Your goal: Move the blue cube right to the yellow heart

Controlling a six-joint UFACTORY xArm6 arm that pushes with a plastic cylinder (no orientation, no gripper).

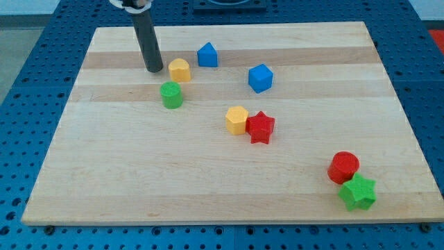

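Observation:
The blue cube (pixel 260 78) lies right of the board's upper middle. The yellow heart (pixel 180 69) lies to its left, in the upper left part of the board, well apart from the cube. My tip (pixel 154 70) rests on the board just left of the yellow heart, with a small gap between them. The blue cube is far to the right of my tip, with the heart between them.
A blue house-shaped block (pixel 207 55) sits just up-right of the heart, a green cylinder (pixel 171 94) just below it. A yellow hexagon (pixel 236 119) touches a red star (pixel 261 127) mid-board. A red cylinder (pixel 343 167) and green star (pixel 358 192) sit bottom right. The wooden board (pixel 104 180) has blue pegboard around it.

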